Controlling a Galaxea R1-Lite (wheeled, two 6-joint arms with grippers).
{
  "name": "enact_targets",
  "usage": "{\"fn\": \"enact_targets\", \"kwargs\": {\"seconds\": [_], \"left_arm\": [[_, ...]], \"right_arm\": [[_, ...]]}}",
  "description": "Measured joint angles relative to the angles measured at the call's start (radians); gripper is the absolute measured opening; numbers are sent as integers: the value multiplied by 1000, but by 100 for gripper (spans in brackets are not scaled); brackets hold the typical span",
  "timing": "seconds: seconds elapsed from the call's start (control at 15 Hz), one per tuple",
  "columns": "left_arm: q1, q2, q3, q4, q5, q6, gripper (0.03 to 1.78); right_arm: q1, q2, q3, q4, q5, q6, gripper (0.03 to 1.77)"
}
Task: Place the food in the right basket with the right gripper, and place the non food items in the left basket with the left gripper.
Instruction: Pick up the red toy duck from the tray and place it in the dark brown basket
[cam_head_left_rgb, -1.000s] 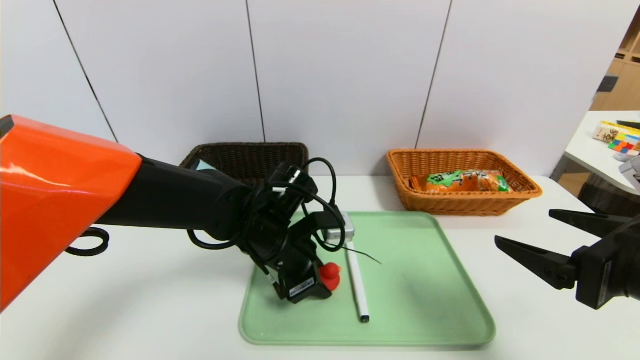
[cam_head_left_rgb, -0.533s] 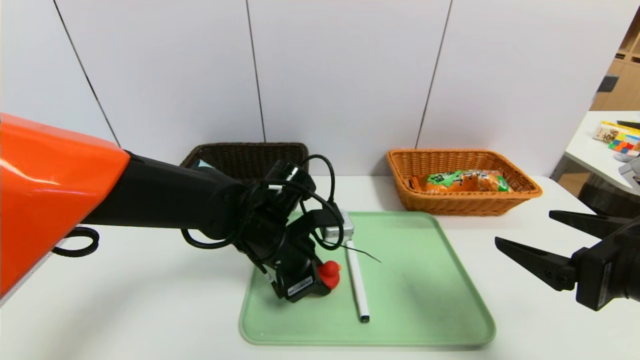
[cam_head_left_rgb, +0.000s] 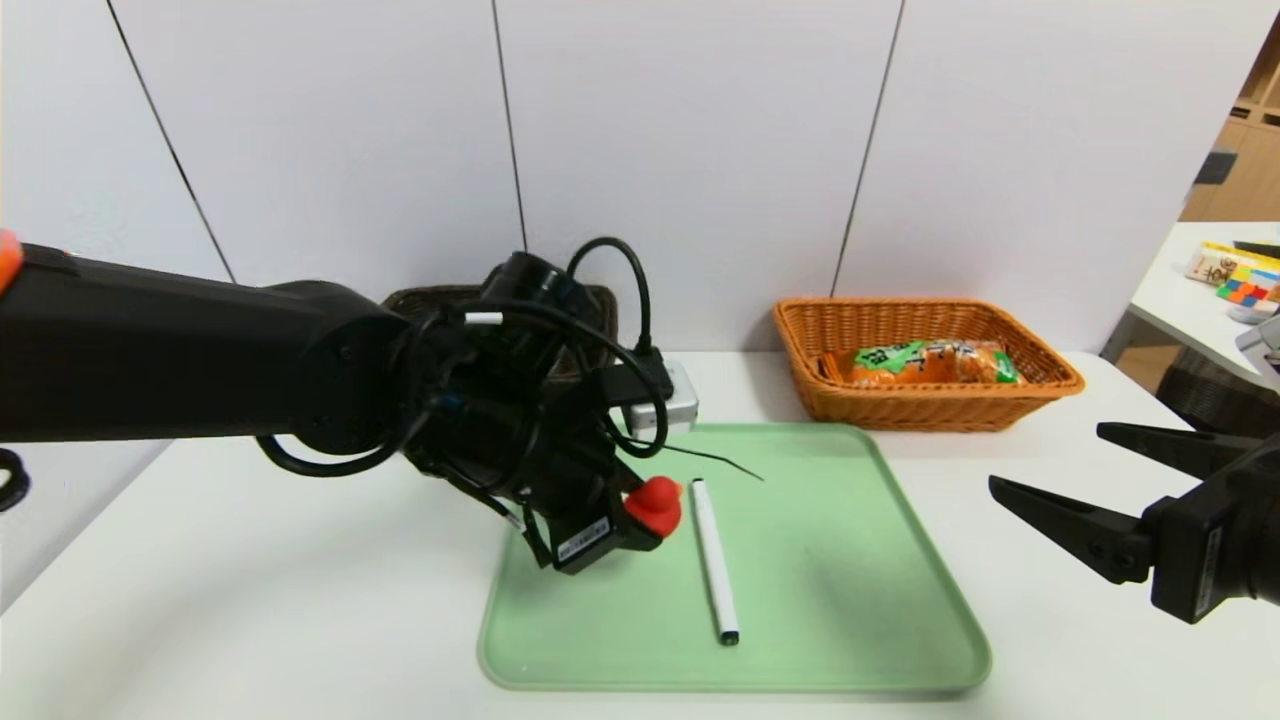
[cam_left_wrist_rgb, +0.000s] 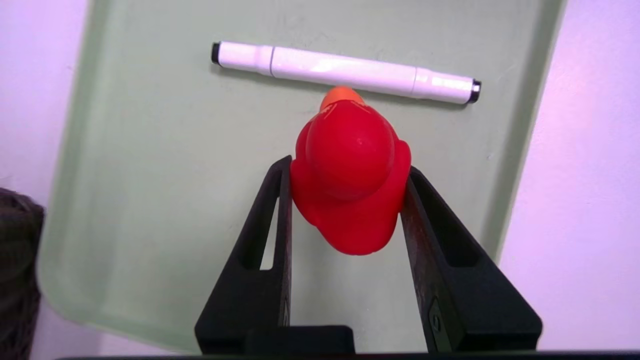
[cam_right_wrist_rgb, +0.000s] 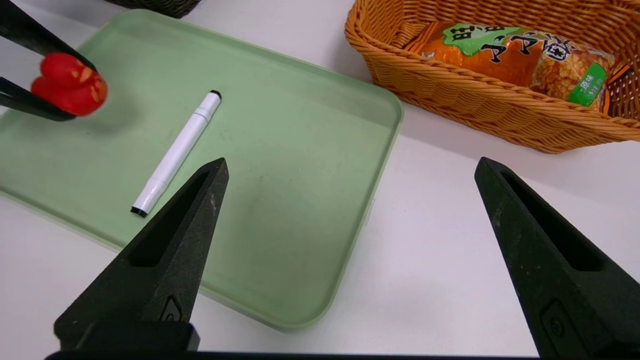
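The red toy duck is clamped between the jaws of the left gripper and held above the left part of the green tray, just left of the white marker. The right gripper is parked at the right over the tabletop, jaws spread wide.

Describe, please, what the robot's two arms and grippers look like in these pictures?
The left arm is matte black, with an orange shell just showing at the frame edge; looped black cables and a silver camera box sit near its wrist. The left gripper has tapered black fingers and a white barcode label. The right gripper has matching long, pointed black fingers.
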Motion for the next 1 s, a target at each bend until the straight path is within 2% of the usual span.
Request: {"fn": "enact_targets", "kwargs": {"seconds": [0.2,0.47,1.0], "left_arm": [[8,-73,-7,0,13,0,67],[65,-149,-59,2,54,0,67],[197,-153,-253,65,77,-1,66]], "right_arm": [[3,-2,4,0,1,-1,170],[15,-4,5,0,0,-2,170],[30,-6,6,-1,-6,-2,170]]}}
